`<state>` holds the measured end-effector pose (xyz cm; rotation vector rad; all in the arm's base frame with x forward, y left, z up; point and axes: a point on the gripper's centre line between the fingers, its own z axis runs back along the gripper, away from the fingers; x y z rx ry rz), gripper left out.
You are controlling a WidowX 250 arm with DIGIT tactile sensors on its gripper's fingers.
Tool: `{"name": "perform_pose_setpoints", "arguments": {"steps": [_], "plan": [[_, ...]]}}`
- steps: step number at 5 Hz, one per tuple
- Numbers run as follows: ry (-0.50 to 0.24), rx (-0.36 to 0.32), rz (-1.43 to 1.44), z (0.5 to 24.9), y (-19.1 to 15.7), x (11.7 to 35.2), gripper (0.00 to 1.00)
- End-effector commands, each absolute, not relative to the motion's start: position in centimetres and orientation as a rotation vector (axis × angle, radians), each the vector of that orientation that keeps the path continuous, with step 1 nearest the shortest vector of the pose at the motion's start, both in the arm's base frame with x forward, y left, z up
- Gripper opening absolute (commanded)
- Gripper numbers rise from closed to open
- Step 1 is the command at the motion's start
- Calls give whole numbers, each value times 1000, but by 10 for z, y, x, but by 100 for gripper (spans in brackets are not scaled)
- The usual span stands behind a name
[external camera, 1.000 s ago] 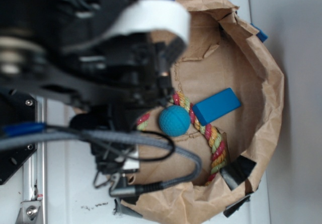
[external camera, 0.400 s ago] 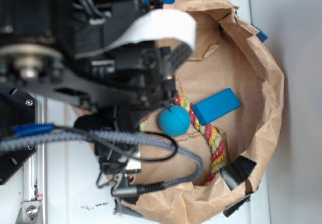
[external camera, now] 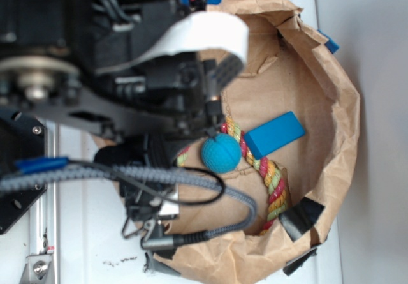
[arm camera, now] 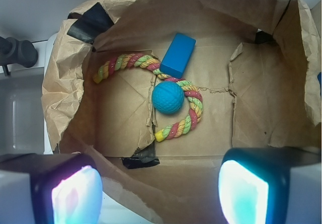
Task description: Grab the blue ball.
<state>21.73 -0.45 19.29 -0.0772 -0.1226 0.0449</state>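
Observation:
The blue ball (arm camera: 168,97) (external camera: 220,152) is a small teal textured sphere lying on the floor of a brown paper bag (arm camera: 126,128), inside the curl of a multicoloured rope (arm camera: 188,90). My gripper (arm camera: 160,194) hangs above the bag's near rim, well short of the ball, open with nothing between its glowing pads (arm camera: 75,196). In the exterior view the arm's black body covers the bag's left side and the gripper itself is hidden.
A flat blue block (arm camera: 177,55) (external camera: 274,134) lies just beyond the ball, touching the rope (external camera: 268,172). The bag's crumpled walls (external camera: 341,112) rise all round, patched with black tape (arm camera: 90,22). A grey cable (external camera: 191,182) loops below the arm.
Between one second ago and 0.4 s ago the arm shifted slightly right and down in the exterior view. Since then nothing has visibly moved. The ball stays put.

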Motion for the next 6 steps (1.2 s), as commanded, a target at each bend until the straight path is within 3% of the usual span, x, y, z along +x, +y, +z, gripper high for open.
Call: {"name": "perform_pose_setpoints", "arguments": {"steps": [1, 3, 5, 6], "plan": [[-136, -27, 55, 148, -4, 246, 100], [-110, -42, -3, 127, -4, 254, 100], [-112, -13, -53, 112, -12, 241, 100], [-95, 55, 18, 101, -6, 247, 100]]}}
